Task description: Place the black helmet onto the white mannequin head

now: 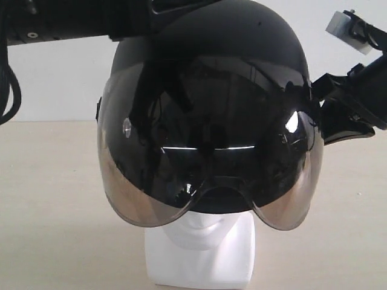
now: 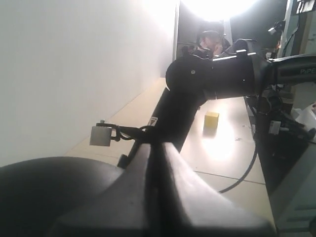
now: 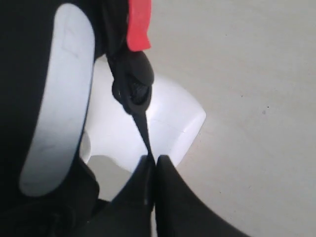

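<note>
The black helmet [image 1: 211, 72] fills the middle of the exterior view, its smoky visor [image 1: 205, 163] facing me. It sits over the white mannequin head [image 1: 202, 226], leaving only the chin and the squarish neck base [image 1: 199, 263] visible below the visor. My right gripper [image 1: 323, 109] is at the helmet's right side; in the right wrist view it [image 3: 154, 160] is shut on the helmet's black chin strap [image 3: 140, 116], above the white base [image 3: 173, 113]. My left gripper [image 2: 158, 148] is pressed shut against the helmet's shell [image 2: 49, 192], reaching over its top [image 1: 166, 9].
A pale tabletop [image 1: 48, 199] surrounds the head, with a white wall [image 1: 54, 78] behind. A red tab [image 3: 139, 24] hangs at the strap's top. In the left wrist view a yellow block [image 2: 212, 119] and a black cable [image 2: 244, 173] lie beyond the right arm [image 2: 217, 74].
</note>
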You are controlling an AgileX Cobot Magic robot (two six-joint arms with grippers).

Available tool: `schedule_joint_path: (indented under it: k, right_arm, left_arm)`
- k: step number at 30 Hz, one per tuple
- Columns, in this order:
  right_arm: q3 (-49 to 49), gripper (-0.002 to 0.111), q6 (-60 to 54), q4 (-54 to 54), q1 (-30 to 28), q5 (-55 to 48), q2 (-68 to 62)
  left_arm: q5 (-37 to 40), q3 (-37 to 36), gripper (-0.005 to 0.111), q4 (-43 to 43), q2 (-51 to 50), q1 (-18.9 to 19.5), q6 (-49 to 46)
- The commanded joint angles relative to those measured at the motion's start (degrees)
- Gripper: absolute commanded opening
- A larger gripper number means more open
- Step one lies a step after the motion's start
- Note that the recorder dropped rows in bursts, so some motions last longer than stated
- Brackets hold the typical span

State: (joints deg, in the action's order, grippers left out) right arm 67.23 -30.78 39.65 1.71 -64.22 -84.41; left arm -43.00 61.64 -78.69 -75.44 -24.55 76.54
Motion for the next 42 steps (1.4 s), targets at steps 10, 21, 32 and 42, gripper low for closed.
schedule_joint_path:
  k: [10, 21, 32, 42]
  right_arm:
    - [-0.56, 0.000, -2.61, -2.24, -0.38, 1.72, 5.79]
    - [-0.56, 0.000, -7.05, 4.48, -0.38, -0.79, 5.88]
    - [-0.56, 0.007, -6.52, 2.78, -0.52, -1.57, 5.88]
    - [4.78, 0.069, -1.05, -0.92, -0.52, -1.57, 6.01]
  left_arm:
    - [-0.86, 0.26, 0.004, -11.17, 0.30, -0.10, 11.23]
    - [3.26, -3.62, 0.004, -14.05, 3.87, -0.10, 13.24]
    - [4.04, -4.08, 0.004, -14.18, 4.04, -0.10, 14.09]
    - [5.80, -4.08, 0.004, -14.07, 4.04, 0.01, 15.47]
